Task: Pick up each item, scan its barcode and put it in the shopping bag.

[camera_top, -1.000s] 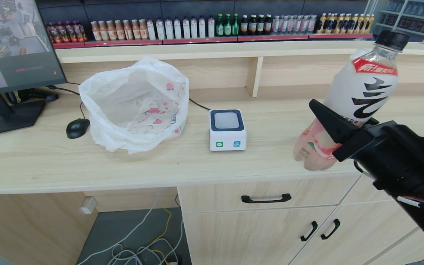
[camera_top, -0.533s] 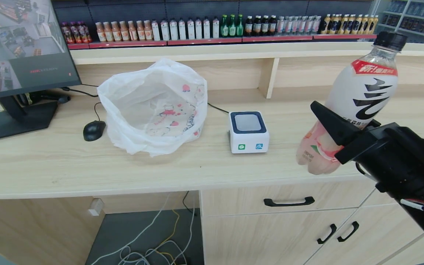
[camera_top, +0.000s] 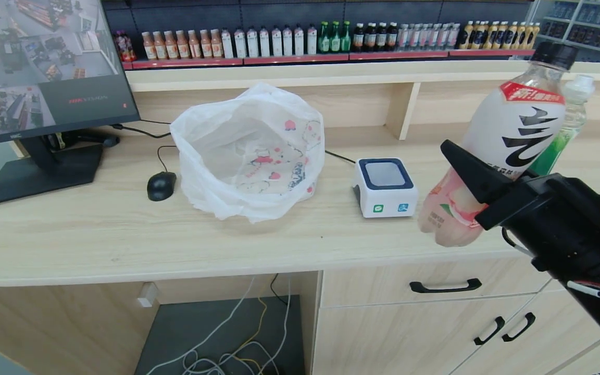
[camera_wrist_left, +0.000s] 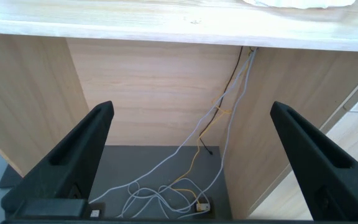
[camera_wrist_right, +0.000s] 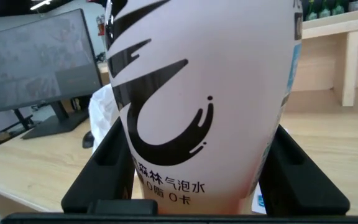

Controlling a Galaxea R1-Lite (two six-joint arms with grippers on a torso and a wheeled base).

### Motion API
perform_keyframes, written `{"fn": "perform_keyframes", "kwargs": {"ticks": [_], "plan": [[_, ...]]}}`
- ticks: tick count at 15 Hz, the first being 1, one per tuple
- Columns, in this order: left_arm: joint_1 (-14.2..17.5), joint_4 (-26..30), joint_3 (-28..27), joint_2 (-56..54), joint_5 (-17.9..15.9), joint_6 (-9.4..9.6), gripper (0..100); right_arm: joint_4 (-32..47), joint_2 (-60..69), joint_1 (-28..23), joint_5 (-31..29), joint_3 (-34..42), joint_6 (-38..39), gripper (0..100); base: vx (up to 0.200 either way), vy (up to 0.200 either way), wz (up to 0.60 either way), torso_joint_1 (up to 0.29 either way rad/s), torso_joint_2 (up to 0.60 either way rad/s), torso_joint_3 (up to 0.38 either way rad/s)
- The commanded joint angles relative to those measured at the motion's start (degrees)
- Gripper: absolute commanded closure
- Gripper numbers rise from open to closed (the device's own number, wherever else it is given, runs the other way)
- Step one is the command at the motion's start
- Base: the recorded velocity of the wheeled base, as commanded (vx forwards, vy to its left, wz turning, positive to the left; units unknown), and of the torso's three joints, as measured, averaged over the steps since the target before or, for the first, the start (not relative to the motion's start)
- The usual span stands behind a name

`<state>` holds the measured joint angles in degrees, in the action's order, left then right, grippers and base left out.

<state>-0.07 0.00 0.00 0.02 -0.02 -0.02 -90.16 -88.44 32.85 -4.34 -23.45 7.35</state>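
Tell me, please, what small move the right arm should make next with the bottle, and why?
Probably carry the bottle leftward over the scanner, barcode toward its window. The right gripper is shut on the tilted bottle, right of the scanner rather than above it; the open shopping bag stands left of the scanner, so scanning likely comes first.

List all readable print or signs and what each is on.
Bottle: red band with white characters, big black brush mark, black characters and digits low down.
Monitor: small red-and-white logo, too small.
Scanner: green and blue icons, no words.
Bag: cartoon pictures, no legible words.
Shelf bottles: labels too small.
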Motion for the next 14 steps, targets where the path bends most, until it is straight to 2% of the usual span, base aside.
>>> {"fn": "perform_keyframes", "kwargs": {"ticks": [1, 3, 7, 14], "plan": [[0.1, 0.0, 0.0, 0.0, 0.0, -0.06, 0, 0.2, -0.6, 0.2, 0.2, -0.6, 0.1, 100, 0.0, 0.0, 0.0, 0.0, 0.0, 0.0], [0.1, 0.0, 0.0, 0.0, 0.0, 0.02, 0, 0.2, -0.9, 0.4, 1.0, -1.9, 0.0, 100, 0.0, 0.0, 0.0, 0.0, 0.0, 0.0], [0.1, 0.0, 0.0, 0.0, 0.0, -0.06, 0, 0.2, -3.3, -0.4, 5.9, -4.8, 5.2, 100, 0.0, 0.0, 0.0, 0.0, 0.0, 0.0], [0.1, 0.0, 0.0, 0.0, 0.0, 0.02, 0, 0.2, -10.8, -0.5, 5.7, -17.6, 21.8, 100, 0.0, 0.0, 0.0, 0.0, 0.0, 0.0]]}}
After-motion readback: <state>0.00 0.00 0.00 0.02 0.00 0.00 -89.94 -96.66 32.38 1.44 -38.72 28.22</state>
